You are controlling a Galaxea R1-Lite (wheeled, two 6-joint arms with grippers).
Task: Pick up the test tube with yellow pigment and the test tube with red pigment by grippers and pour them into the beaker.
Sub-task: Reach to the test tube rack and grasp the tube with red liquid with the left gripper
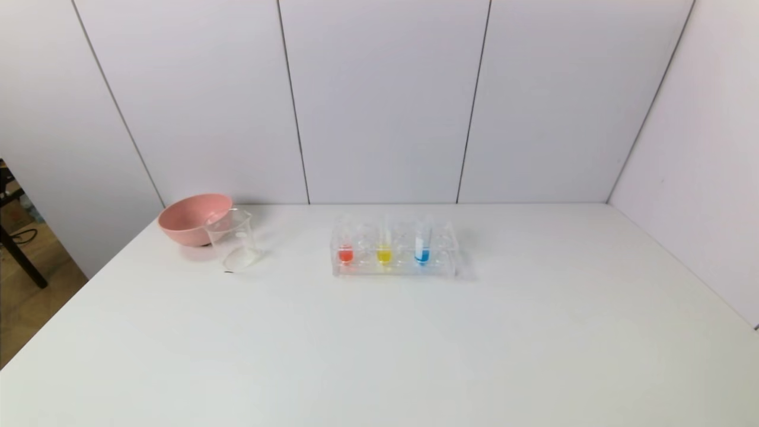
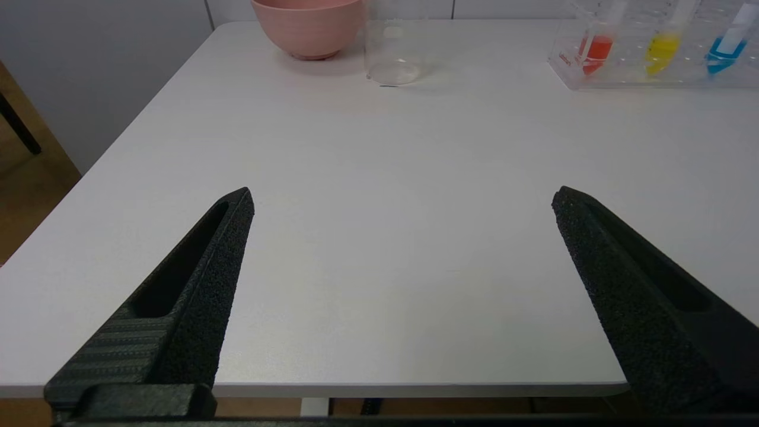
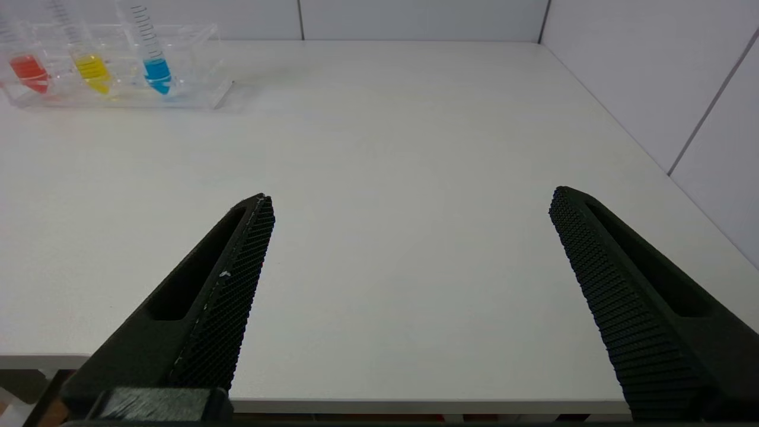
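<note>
Both grippers were held back at the near table edge with fingers spread wide and empty, the left gripper [image 2: 403,198] facing the beaker [image 2: 394,50] ahead and the right gripper [image 3: 409,198] well short of the rack [image 3: 195,98]. The red tube [image 1: 345,249] and yellow tube [image 1: 384,249] stood upright there, far ahead, so a straight, level approach with each tube centred between the fingers was judged best. Neither gripper was caught by the head view; only the wrist views showed them.
</note>
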